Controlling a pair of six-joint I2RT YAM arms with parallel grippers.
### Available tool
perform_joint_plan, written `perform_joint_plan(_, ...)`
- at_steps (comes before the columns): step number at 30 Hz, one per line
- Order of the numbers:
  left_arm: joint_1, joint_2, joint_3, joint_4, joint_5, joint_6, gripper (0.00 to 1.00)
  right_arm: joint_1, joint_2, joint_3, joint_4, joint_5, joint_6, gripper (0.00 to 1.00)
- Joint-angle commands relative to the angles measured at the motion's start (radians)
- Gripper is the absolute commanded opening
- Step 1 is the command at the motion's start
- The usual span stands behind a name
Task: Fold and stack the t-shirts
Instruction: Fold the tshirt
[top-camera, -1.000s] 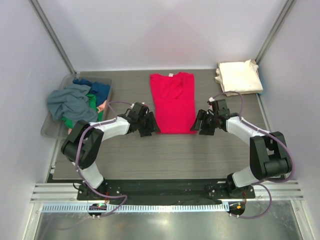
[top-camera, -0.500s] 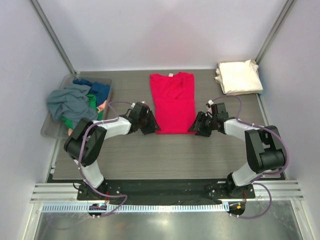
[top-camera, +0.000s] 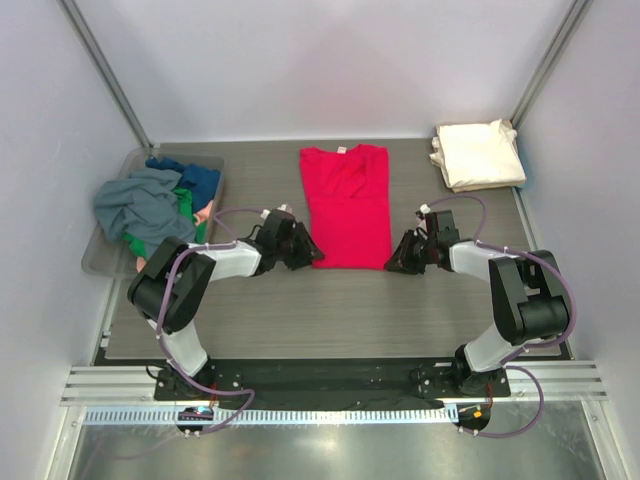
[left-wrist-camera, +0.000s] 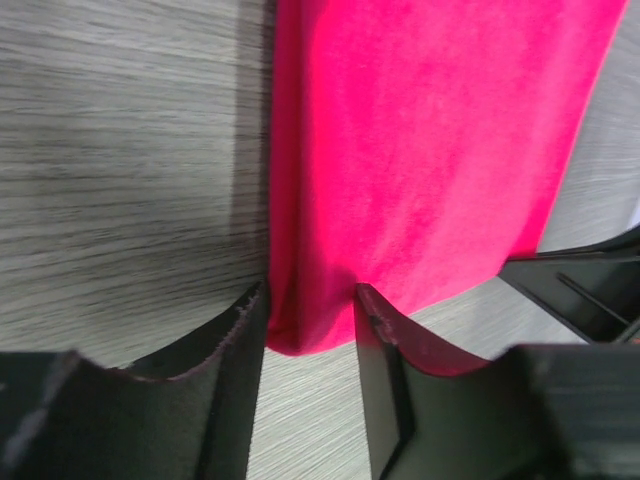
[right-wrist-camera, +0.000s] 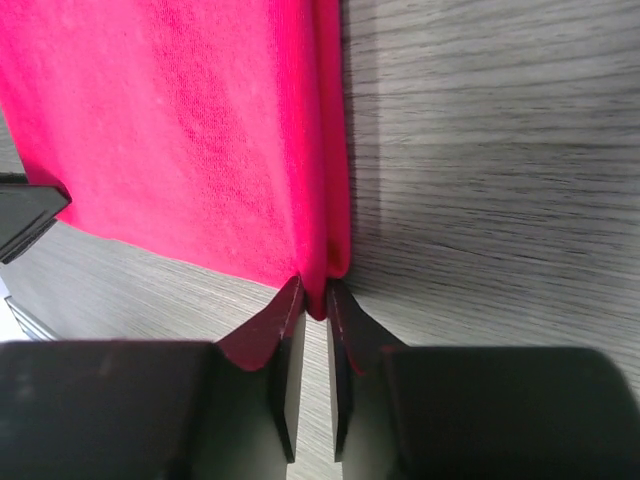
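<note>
The red t-shirt (top-camera: 347, 205) lies flat in a long folded strip at the table's middle, collar to the far side. My left gripper (top-camera: 308, 256) is at its near left corner; in the left wrist view the red shirt (left-wrist-camera: 430, 150) has that corner between the jaws of the left gripper (left-wrist-camera: 310, 300), which stand apart. My right gripper (top-camera: 393, 262) is at the near right corner; in the right wrist view the right gripper (right-wrist-camera: 315, 295) is pinched on the hem of the red shirt (right-wrist-camera: 180, 120). A folded cream-white shirt (top-camera: 478, 153) lies at the far right.
A clear plastic bin (top-camera: 97, 262) at the left holds a heap of shirts, with a grey shirt (top-camera: 140, 205) on top and blue, green and pink ones under it. Metal frame posts stand at the back corners. The table surface (top-camera: 330, 310) is grey wood grain.
Both grippers have lowered and crept in onto the red shirt's near corners. The right jaws have closed on the hem. The shirt itself has not moved.
</note>
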Motion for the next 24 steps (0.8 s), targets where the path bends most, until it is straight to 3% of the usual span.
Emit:
perform_joint_plan(1, -0.015, 0.033, -0.072, -0.045, -0.029, -0.006, 0.44, -0.001, -0.002, -0.018, 0.024, 0.007, 0.007, 0.18)
perform_joint_plan(5, -0.022, 0.024, -0.101, -0.01, -0.022, -0.018, 0.41, -0.002, -0.002, -0.027, 0.037, -0.004, 0.018, 0.08)
perform_joint_plan(8, -0.03, 0.016, -0.129, 0.009, -0.017, -0.032, 0.32, -0.002, -0.008, -0.031, 0.045, -0.014, 0.026, 0.04)
perform_joint_plan(10, -0.036, 0.016, -0.144, 0.029, -0.017, -0.041, 0.15, -0.001, -0.014, -0.039, 0.047, -0.016, 0.029, 0.01)
perform_joint_plan(13, -0.041, 0.016, -0.166, 0.043, -0.012, -0.052, 0.0, -0.001, -0.03, -0.053, 0.047, -0.014, 0.033, 0.01)
perform_joint_plan(18, -0.05, -0.035, -0.192, 0.04, -0.009, -0.059, 0.0, -0.001, -0.086, -0.084, 0.042, -0.024, 0.062, 0.01)
perform_joint_plan(24, -0.114, -0.216, -0.227, -0.109, -0.043, -0.07, 0.0, 0.004, -0.336, -0.142, -0.082, 0.012, 0.105, 0.01)
